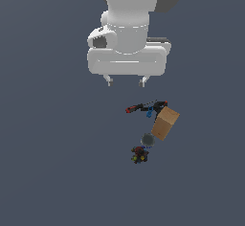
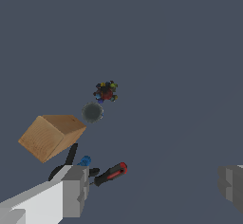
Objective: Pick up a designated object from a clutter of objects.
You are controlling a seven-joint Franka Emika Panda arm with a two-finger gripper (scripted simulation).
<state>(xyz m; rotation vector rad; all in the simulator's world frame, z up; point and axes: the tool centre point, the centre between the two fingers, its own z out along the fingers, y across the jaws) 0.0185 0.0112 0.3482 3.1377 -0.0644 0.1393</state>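
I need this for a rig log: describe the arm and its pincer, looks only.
The arm is glossy white, rounded, with a dark grey patch on its upper side. The pincer has a wide white rounded body with a dark opening on one side and two short light-grey blocky fingers. No cables show.

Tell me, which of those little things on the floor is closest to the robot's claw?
The black tool with red tips. In the exterior view it lies just below the open gripper; the tan box, grey ball and multicoloured toy sit farther away.
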